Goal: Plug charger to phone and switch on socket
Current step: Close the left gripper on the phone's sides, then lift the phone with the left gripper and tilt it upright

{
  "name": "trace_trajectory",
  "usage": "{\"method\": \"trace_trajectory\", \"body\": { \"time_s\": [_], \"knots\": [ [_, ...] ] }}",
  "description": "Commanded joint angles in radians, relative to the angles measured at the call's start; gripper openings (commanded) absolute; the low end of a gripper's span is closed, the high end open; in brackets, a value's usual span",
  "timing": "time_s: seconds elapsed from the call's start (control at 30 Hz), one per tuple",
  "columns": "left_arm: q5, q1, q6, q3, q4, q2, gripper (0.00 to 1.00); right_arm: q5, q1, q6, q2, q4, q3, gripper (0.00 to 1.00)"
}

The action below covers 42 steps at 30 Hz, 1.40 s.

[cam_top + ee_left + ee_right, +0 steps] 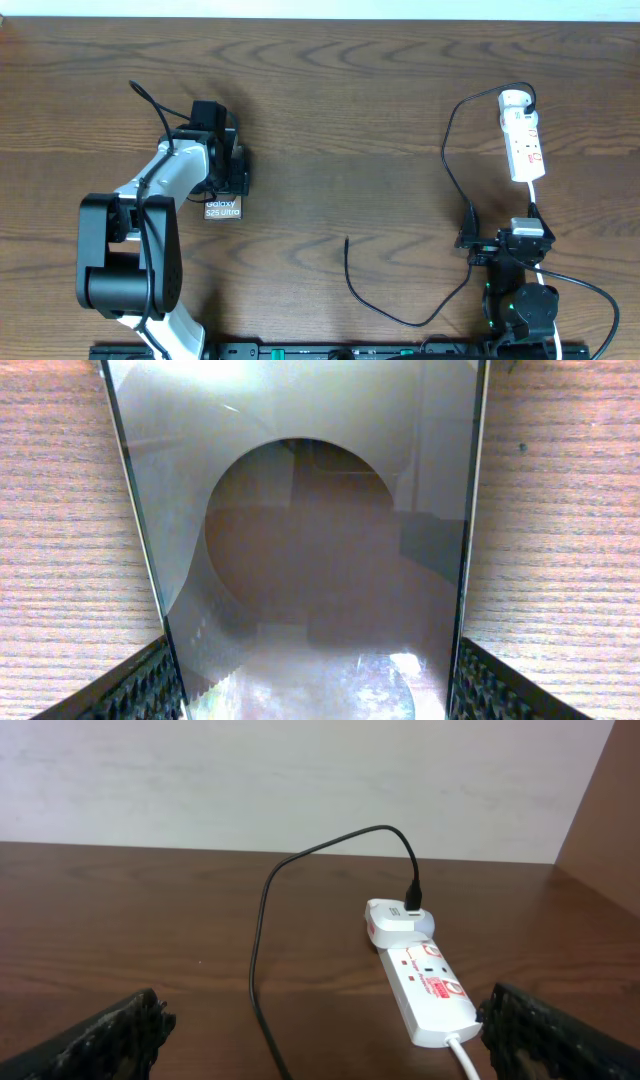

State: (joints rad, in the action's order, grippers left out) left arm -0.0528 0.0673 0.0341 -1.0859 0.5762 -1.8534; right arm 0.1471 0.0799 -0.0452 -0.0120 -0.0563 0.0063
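Note:
The phone [223, 209] lies flat at the left of the table, brown-gold face with white lettering up. My left gripper [224, 182] is over its far end, and in the left wrist view the phone [320, 540] fills the gap between the fingers [315, 695], which touch both its edges. The socket [523, 140] is a white power strip at the far right. The charger's white plug [413, 902] is in its far end. The thin black charger cable [447, 160] loops down past my open, empty right gripper [507, 238] to its free tip [346, 241] at table centre.
The strip's white cord [575, 280] runs down past the right arm's base. In the right wrist view the socket [425, 982] sits close to the right finger and the cable [262, 920] passes between the fingers [330, 1040]. A wall stands behind the table.

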Motion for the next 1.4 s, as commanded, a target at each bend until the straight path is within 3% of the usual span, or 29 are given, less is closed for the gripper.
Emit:
{"method": "trace_trajectory", "body": {
  "time_s": [0.0, 0.13, 0.8, 1.0, 1.37],
  "knots": [
    [0.020, 0.002, 0.013, 0.033, -0.003, -0.023, 0.22, 0.004, 0.006, -0.012, 0.005, -0.005, -0.001, 0.99],
    [0.020, 0.002, 0.013, 0.033, -0.011, -0.023, 0.08, 0.004, 0.006, -0.012, 0.005, -0.005, -0.001, 0.99],
    [0.008, 0.002, -0.007, 0.008, -0.009, -0.020, 0.07, 0.004, 0.006, -0.012, 0.005, -0.005, -0.001, 0.99],
    [-0.075, 0.002, -0.011, -0.024, -0.006, 0.018, 0.07, 0.004, 0.006, -0.012, 0.005, -0.005, -0.001, 0.99],
    [-0.201, 0.002, -0.145, -0.046, -0.018, 0.166, 0.07, 0.004, 0.006, -0.012, 0.005, -0.005, -0.001, 0.99]
  ]
}}
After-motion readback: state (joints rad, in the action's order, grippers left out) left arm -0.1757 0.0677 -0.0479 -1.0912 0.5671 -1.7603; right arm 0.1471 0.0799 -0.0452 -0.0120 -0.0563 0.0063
